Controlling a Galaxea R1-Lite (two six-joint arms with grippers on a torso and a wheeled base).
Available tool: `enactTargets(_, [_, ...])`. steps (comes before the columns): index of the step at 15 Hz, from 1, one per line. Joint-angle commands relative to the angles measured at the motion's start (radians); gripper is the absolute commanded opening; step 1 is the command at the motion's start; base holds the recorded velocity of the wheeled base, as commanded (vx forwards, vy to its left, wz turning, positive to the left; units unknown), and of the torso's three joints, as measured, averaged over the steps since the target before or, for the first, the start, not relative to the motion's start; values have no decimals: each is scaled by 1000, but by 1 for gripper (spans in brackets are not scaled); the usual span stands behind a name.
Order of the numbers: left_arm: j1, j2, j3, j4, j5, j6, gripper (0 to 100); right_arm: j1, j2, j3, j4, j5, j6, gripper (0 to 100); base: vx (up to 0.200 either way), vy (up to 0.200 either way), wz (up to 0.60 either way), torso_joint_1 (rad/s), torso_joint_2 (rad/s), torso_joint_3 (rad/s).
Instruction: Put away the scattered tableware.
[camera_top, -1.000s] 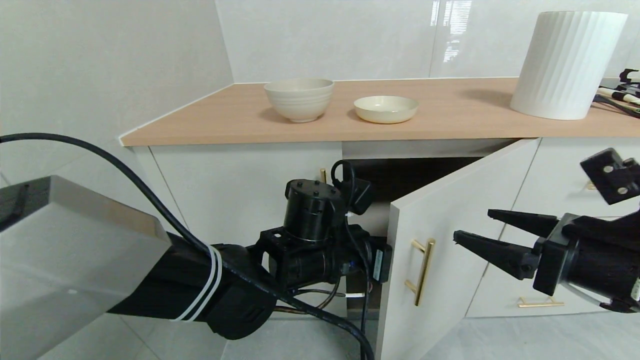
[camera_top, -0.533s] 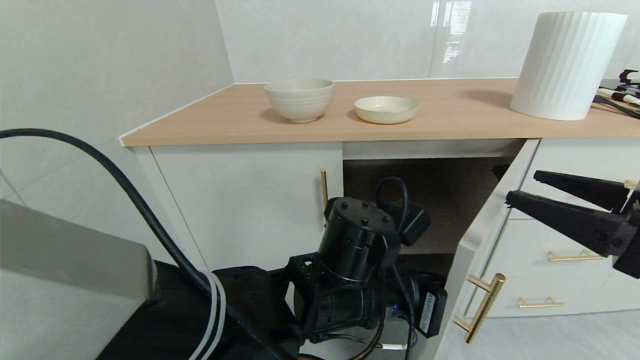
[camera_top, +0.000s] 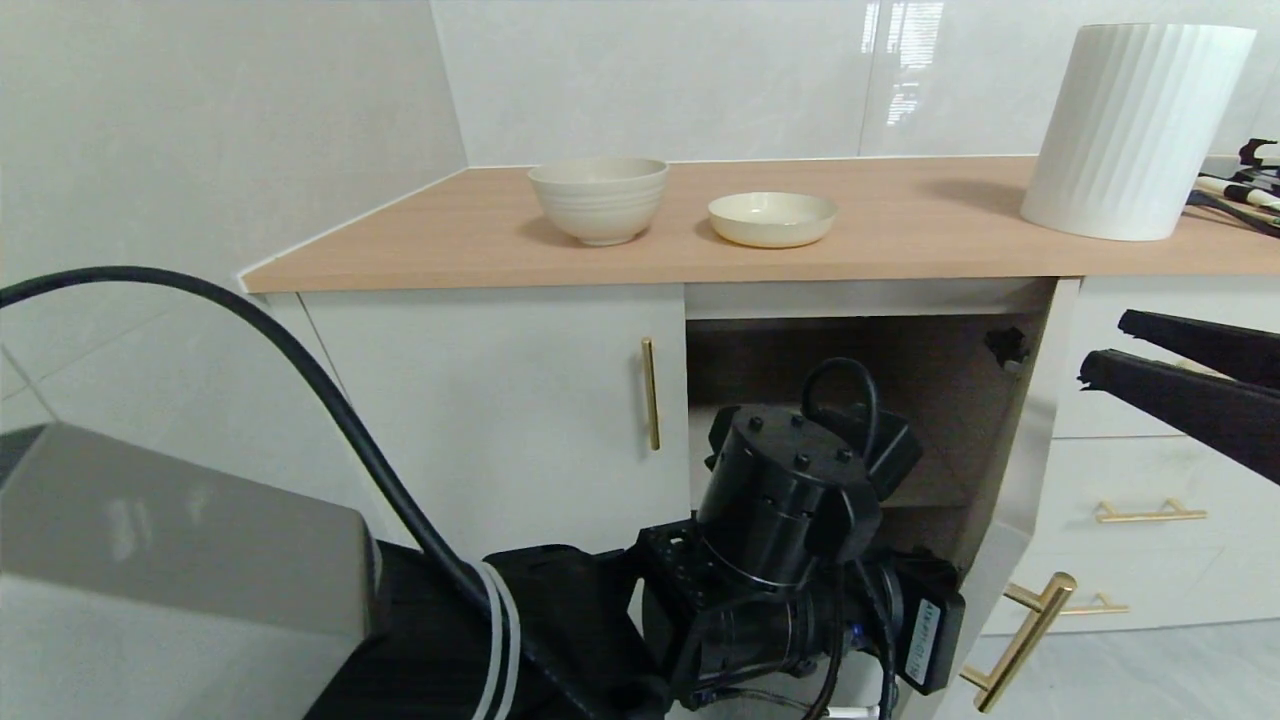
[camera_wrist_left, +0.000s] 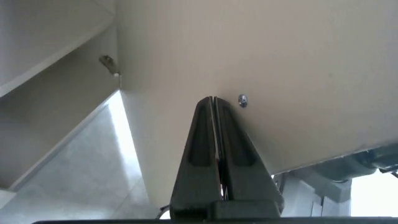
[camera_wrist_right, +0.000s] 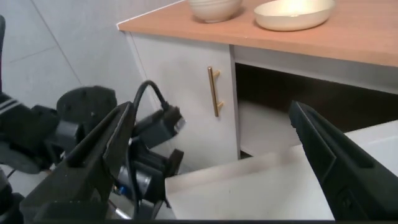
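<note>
Our left gripper is fully closed, its two fingers pressed flat together with nothing between them. Its tips are at the inner face of the open cabinet door; whether they actually touch the panel we cannot quite tell. Our right gripper is spread wide and empty, hanging in front of the drawers just right of the open compartment. We count two pieces of tableware on the wooden counter: one ribbed bowl and, near it on the right and not touching, one shallow dish. One tall white ribbed container stands well to the right, with a few utensils beyond it. Below the bowl, one closed door sits beside the open one, and we count five gold handles in all.
</note>
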Motion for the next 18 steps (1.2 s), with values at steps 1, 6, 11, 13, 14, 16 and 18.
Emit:
enactTargets(1, [-27, 6, -2, -1, -2, 1, 0, 0, -1, -4, 0, 1, 0, 100, 0, 0, 0, 0, 0, 0])
enactTargets(6, [-141, 29, -25, 1, 15, 2, 0, 0, -15, -7, 0, 10, 0, 100, 0, 0, 0, 0, 0, 0])
enactTargets(11, [-211, 138, -166, -13, 32, 2, 0, 0, -43, -19, 0, 32, 8, 100, 0, 0, 0, 0, 0, 0])
enactTargets(13, [-247, 174, -253, -11, 72, -2, 0, 0, -52, -19, 0, 49, 18, 100, 0, 0, 0, 0, 0, 0])
enactTargets(14, [-254, 173, -255, -13, 89, -4, 0, 0, -50, -19, 0, 50, 23, 100, 0, 0, 0, 0, 0, 0])
enactTargets(16, [-250, 141, -247, -25, 152, -2, 0, 0, -46, -17, 0, 52, 26, 100, 0, 0, 0, 0, 0, 0])
enactTargets(18, [-208, 53, -201, -24, 184, -4, 0, 0, -32, -16, 0, 52, 26, 100, 0, 0, 0, 0, 0, 0])
